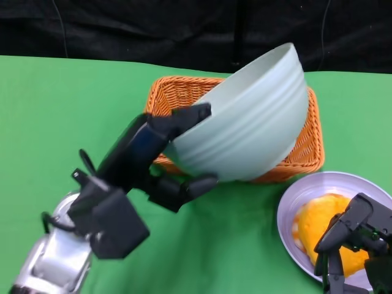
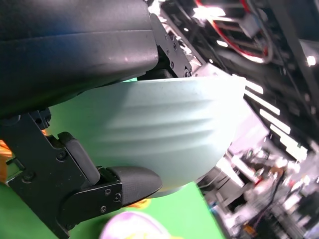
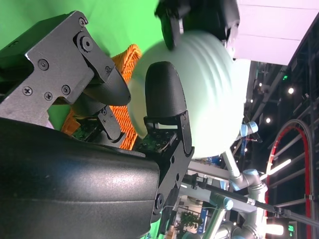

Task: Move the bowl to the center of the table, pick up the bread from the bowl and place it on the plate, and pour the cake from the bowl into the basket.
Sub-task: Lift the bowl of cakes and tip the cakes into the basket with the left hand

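Pale mint-green and smooth, with shallow ridges ringing its outer wall, the bowl [image 1: 251, 125] is being held up, tipped steeply above the basket [image 1: 177, 92] so that its rim is facing away from the camera and its underside is turned toward the robot. It is being gripped by the left hand [image 1: 162, 153], whose black fingers [image 1: 190, 116] are being pressed against the upper part of the wall while others are cupping it from below. In the left wrist view the same ridged wall [image 2: 164, 129] is filling most of the frame, with a black fingertip [image 2: 132, 181] lying under it. What lies inside the bowl cannot be told, since only its outside and a strip of its inner wall are being shown.

Orange wicker is being seen around and behind the bowl, the basket resting on the green table [image 1: 61, 110] near its far edge. At the near right, a lilac plate [image 1: 291, 208] is carrying the yellow-orange bread [image 1: 321, 223]. The right hand [image 1: 355, 245] is being kept just over the bread and plate, its fingers apart and pointing down, with nothing clasped between them.
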Controlling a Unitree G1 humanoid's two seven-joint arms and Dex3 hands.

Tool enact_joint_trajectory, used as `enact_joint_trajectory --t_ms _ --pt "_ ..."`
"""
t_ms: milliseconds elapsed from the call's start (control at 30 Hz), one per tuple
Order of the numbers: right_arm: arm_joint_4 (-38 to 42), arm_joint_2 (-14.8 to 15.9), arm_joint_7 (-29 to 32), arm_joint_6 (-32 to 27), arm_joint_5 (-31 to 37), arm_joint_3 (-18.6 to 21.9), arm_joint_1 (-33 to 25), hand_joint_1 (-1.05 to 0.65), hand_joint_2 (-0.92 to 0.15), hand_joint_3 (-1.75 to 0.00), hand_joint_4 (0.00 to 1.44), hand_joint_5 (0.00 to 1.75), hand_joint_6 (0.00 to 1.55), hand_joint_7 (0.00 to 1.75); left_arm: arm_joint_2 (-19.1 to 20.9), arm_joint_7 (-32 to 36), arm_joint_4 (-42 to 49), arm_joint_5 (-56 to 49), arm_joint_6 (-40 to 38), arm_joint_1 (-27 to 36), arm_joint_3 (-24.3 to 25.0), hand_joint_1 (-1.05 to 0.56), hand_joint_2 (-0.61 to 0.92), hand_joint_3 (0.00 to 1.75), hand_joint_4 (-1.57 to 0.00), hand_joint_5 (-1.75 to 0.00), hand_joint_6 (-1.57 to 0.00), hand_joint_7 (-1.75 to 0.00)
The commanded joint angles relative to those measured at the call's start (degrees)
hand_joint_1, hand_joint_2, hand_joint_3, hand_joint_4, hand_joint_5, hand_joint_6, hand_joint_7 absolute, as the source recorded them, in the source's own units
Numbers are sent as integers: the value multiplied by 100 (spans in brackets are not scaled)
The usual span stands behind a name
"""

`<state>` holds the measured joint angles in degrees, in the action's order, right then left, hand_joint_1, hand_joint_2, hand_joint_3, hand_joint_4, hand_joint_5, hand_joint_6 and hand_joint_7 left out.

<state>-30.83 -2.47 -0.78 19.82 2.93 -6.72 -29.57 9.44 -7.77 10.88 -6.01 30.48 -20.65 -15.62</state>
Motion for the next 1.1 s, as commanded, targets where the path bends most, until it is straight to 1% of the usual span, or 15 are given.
enact_joint_trajectory --t_ms 33,100,167,333,400,533,600,667,767,933,1100 --pt "62 73 -20 114 -17 -13 -57 9 -32 -162 90 175 77 161 -396 33 345 338 -230 -322 261 -13 25 165 -102 -175 -86 -169" --pt "63 69 -43 108 -39 -73 -106 10 -31 -162 90 175 77 161 -728 74 616 546 -593 -523 404 -18 25 166 -100 -175 -86 -169" --pt "67 58 -61 87 -62 -132 -141 10 -31 -163 91 175 77 163 -909 34 764 659 -818 -644 519 -21 24 167 -99 -175 -86 -169" --pt "114 40 -71 111 -35 -304 -217 10 -30 -169 91 175 77 165 -1404 88 1170 1042 -1532 -930 896 -21 22 169 -101 -175 -89 -171" --pt "142 33 -54 144 -8 -338 -233 11 -29 -171 90 175 76 164 -1609 164 1281 1291 -1969 -1045 1129 -20 22 171 -102 -175 -89 -174" --pt "218 10 -10 239 61 -413 -265 11 -27 -171 90 175 76 165 -1855 255 1295 1681 -2659 -1147 1505 -20 19 173 -102 -175 -88 -175" --pt "177 8 8 206 111 -474 -281 11 -27 -171 90 175 76 165 -1999 431 1306 1958 -3141 -1238 1772 -17 23 172 -103 -175 -87 -175" --pt "144 14 18 178 145 -520 -281 11 -27 -170 89 175 76 166 -2095 555 1304 2215 -3559 -1323 2011 -16 25 170 -103 -175 -86 -175" --pt "140 21 38 156 220 -539 -240 11 -28 -169 89 175 75 167 -2202 743 1407 2649 -4125 -1464 2418 -15 25 174 -104 -175 -87 -174" --pt "118 44 39 99 273 -520 -186 11 -28 -169 90 175 76 167 -2238 834 1495 3356 -4817 -1578 3015 -17 29 175 -105 -175 -88 -173" --pt "120 79 1 243 164 -531 -273 11 -27 -168 90 175 76 167 -2289 770 1343 3912 -5282 -1523 3342 -20 29 170 -107 -175 -87 -174"
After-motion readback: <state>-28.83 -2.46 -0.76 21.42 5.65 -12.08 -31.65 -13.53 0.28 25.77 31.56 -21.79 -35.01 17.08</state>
